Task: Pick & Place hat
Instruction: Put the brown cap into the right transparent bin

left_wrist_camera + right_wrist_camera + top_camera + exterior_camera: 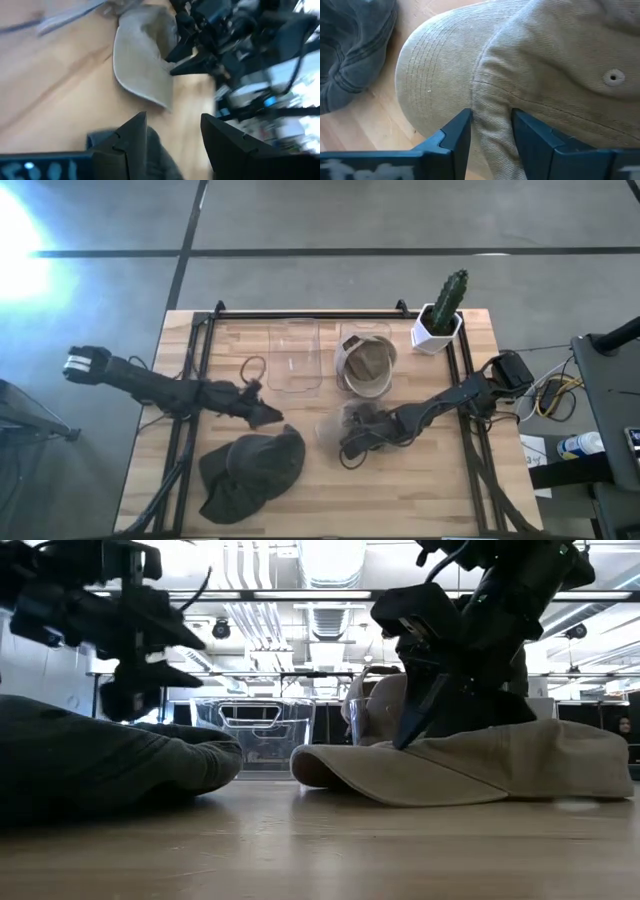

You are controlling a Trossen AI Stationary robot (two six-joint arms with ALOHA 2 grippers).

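The right gripper [491, 131] is pinching a fold of the tan cap [530, 65] where brim meets crown, the cap lying on the wooden table [420, 500] near the middle, just in front of the clear bins [295, 358]. That bite looks thin (only a ridge of fabric sits between the fingers), so a lift could let the cloth slide out, or the brim could drag and catch the dark green hat [250, 470] nearby. The left gripper [172, 137] hovers open above the table just beside that hat, holding nothing.
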